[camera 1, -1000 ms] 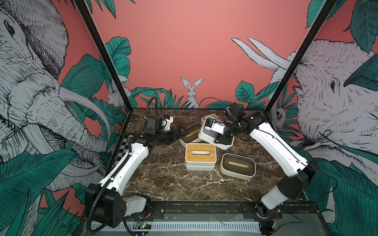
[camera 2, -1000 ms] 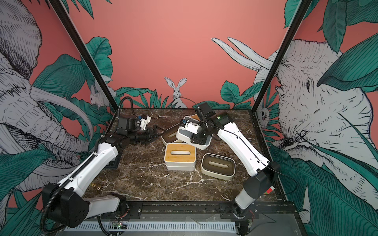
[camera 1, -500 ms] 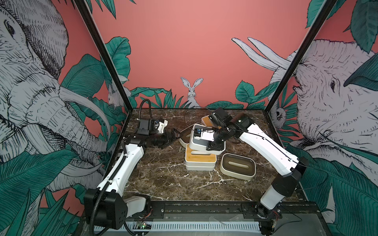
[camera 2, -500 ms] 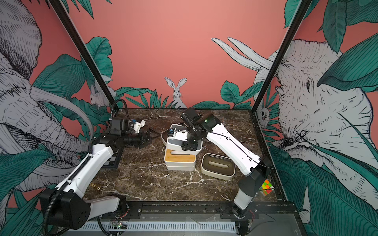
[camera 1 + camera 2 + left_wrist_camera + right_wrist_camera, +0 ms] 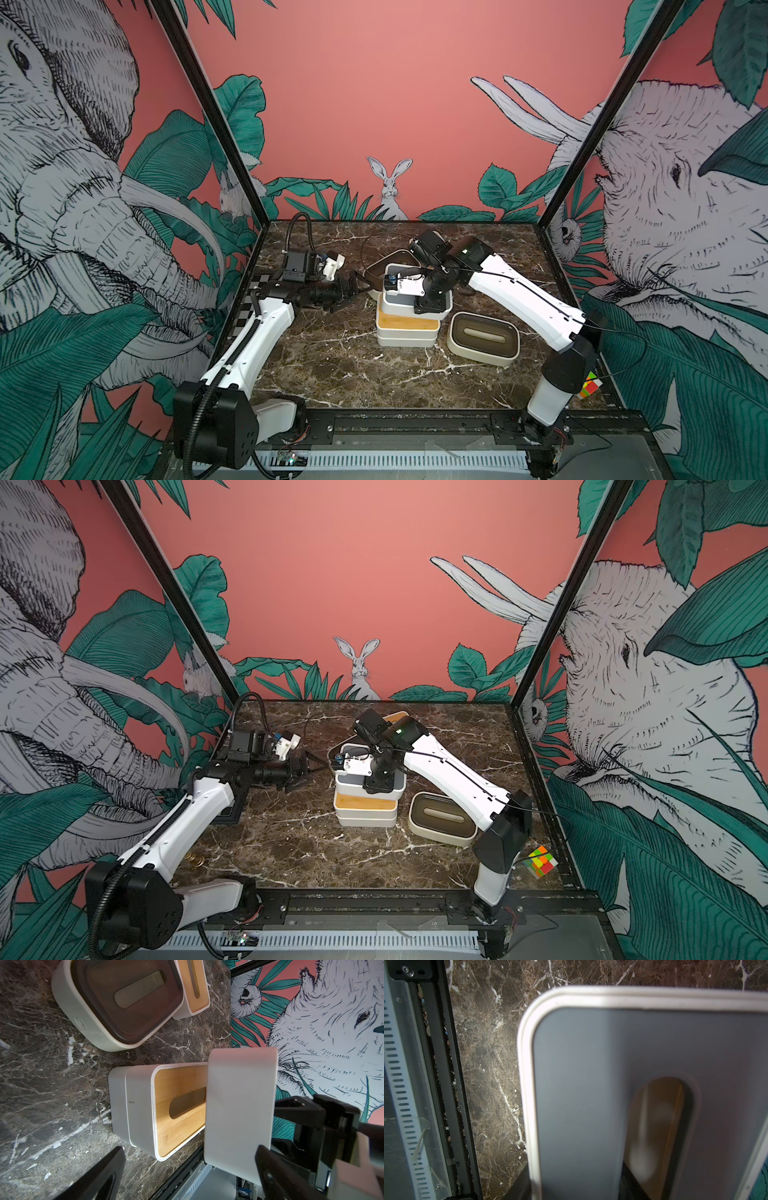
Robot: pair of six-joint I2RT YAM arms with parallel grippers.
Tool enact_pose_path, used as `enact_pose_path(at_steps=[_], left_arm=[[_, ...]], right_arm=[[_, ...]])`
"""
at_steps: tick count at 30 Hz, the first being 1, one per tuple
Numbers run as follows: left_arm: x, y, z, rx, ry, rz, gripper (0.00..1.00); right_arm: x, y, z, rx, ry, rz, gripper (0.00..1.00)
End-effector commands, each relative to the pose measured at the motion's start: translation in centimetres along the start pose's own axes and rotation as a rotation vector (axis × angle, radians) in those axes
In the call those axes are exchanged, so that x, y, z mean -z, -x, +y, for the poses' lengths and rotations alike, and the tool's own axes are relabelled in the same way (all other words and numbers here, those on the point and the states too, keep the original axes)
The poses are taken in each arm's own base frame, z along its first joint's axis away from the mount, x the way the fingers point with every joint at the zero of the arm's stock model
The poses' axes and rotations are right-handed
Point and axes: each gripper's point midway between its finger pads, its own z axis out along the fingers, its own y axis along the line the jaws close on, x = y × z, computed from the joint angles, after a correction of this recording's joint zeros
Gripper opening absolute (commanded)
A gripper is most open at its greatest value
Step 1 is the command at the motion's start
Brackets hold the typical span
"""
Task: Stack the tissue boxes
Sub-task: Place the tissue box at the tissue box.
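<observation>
A tissue box with a light bamboo lid (image 5: 405,324) (image 5: 363,803) (image 5: 178,1109) sits mid-table on top of another white box (image 5: 406,341). My right gripper (image 5: 430,297) (image 5: 380,779) (image 5: 577,1188) is shut on a grey-lidded tissue box (image 5: 397,301) (image 5: 349,782) (image 5: 241,1105) (image 5: 591,1095), gripping its wall beside the slot. It holds this box just over the bamboo lid, set towards the back; contact cannot be told. My left gripper (image 5: 353,286) (image 5: 303,771) (image 5: 187,1174) is open and empty, to the left of the stack.
A dark-lidded box (image 5: 484,336) (image 5: 442,817) lies right of the stack. Behind it are another dark-lidded box (image 5: 380,270) (image 5: 124,1001) and a bamboo-lidded one (image 5: 399,717) (image 5: 195,987). A checkerboard (image 5: 253,291) lies at the left edge, a coloured cube (image 5: 540,861) at the front right.
My right arm has carried the grey-lidded box from the back right, forward and left, to over the bamboo-lidded stack. The left gripper has drawn back to the left, still open.
</observation>
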Motion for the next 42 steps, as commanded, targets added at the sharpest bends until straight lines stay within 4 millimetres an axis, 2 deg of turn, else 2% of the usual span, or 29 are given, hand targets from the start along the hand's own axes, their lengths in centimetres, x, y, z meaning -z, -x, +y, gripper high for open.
enact_pose_path(at_steps=[1,5,10,16,21,42], left_arm=[[0.2,-0.6,0.3,-0.006,0.006,0.014,0.99],[0.1,-0.5,0.9,0.003,0.005,-0.033,0.99],[-0.2,-1.7,1.6,0.039,0.009,0.027,0.99],[0.0,-1.9,2.7,0.056,0.036,0.019,0.99],[0.3,-2.5,3.0,0.071,0.036,0.024,0.99],[0.4,-2.5,3.2,0.080,0.024,0.014,0.99]], right_arm=[[-0.3,0.4,0.0,0.026,-0.006,-0.002,0.40],[-0.9,0.7,0.5,0.039,0.013,0.004,0.41],[-1.5,0.7,0.4,0.044,0.012,0.040,0.41],[-2.1,0.8,0.1,0.045,0.018,0.071,0.40],[-2.3,0.8,0.6,0.053,0.024,0.072,0.40],[-3.0,0.6,1.0,0.054,0.032,0.095,0.41]])
